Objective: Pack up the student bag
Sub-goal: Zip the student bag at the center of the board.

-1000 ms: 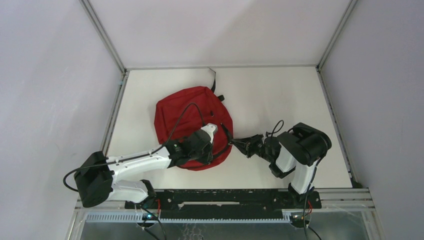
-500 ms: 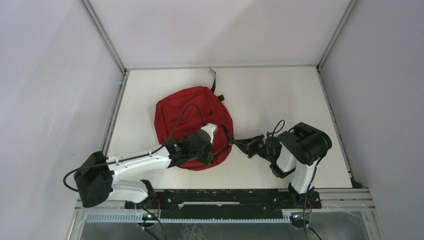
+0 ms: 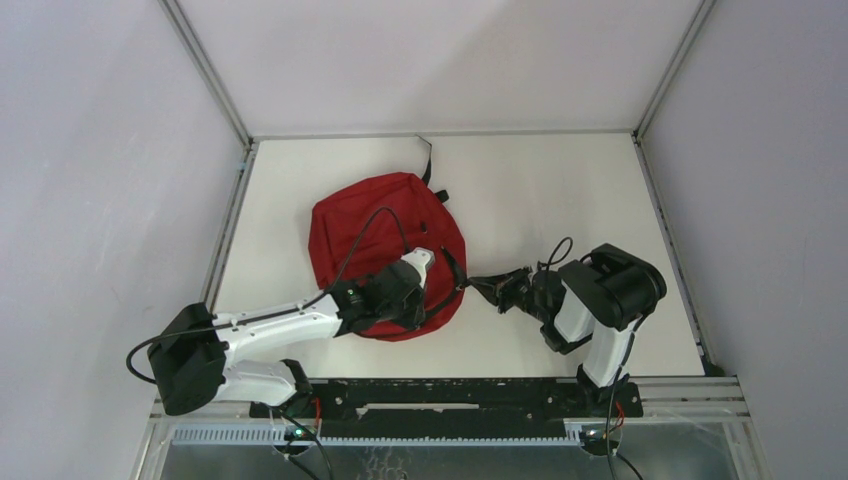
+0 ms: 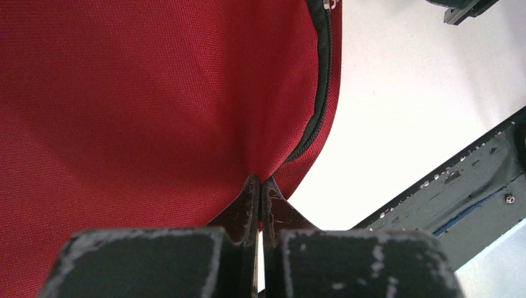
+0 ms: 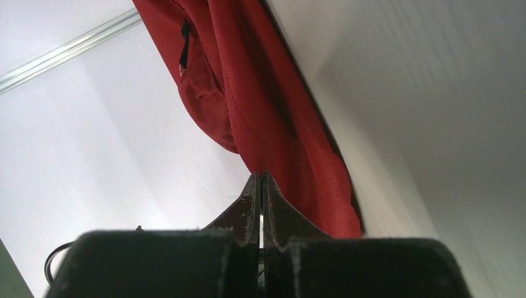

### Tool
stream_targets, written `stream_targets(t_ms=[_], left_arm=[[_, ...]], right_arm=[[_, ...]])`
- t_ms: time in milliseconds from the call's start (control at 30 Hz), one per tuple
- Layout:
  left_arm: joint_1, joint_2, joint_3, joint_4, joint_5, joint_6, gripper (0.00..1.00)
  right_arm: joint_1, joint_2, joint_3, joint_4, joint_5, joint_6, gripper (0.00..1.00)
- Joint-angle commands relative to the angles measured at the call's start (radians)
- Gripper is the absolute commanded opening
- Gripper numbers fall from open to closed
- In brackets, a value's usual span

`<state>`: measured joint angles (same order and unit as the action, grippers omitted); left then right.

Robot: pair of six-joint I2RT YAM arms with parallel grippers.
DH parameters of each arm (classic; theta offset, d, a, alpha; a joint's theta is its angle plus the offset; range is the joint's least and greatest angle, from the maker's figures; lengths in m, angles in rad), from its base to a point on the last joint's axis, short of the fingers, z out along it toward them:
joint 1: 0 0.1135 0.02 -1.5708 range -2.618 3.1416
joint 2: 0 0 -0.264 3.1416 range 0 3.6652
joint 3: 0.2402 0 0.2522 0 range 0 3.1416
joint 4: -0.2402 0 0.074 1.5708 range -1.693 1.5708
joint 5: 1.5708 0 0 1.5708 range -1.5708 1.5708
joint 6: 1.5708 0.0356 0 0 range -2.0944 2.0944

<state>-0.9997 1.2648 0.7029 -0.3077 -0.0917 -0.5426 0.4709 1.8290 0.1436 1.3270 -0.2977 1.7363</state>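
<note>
The student bag (image 3: 370, 225), a red backpack, lies flat on the white table left of centre. My left gripper (image 3: 432, 305) is at its near right corner, shut on a pinch of the red fabric (image 4: 155, 93); the jaw tips (image 4: 258, 181) meet beside the black zip trim (image 4: 322, 81). My right gripper (image 3: 478, 286) is shut, low over the table at the bag's right edge. In the right wrist view its tips (image 5: 260, 177) are closed right against the bag's side (image 5: 248, 93), and nothing shows between them.
A black strap (image 3: 428, 160) trails from the bag's far end toward the back wall. The black base rail (image 3: 450, 395) runs along the near edge and shows in the left wrist view (image 4: 459, 180). Side walls enclose the table.
The right gripper has barely moved at the bag's edge. The left arm and the bag have barely moved.
</note>
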Motion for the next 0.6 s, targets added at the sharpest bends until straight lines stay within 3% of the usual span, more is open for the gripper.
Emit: stream_targets(t_ms=[0,267,400,500,567], left_arm=[[-0.007,-0.016,-0.011,0.022,0.033,-0.002,0.00],[-0.007,-0.038,-0.020,0.016,0.039,-0.005,0.00],[-0.007,-0.072,-0.020,0.006,0.049,-0.005,0.00],[-0.007,-0.107,-0.024,-0.013,0.067,-0.005,0.00],[-0.008,-0.152,-0.028,-0.022,0.083,-0.002,0.00]], right_arm=[[-0.007,-0.020,0.022,0.027,0.014,-0.021,0.00],[-0.052,-0.104,0.028,-0.046,0.022,-0.063,0.00],[-0.071,-0.270,0.102,-0.350,0.044,-0.168,0.00],[-0.077,-0.423,0.267,-0.725,0.107,-0.319,0.00],[-0.072,-0.455,0.367,-0.870,0.156,-0.404,0.00]])
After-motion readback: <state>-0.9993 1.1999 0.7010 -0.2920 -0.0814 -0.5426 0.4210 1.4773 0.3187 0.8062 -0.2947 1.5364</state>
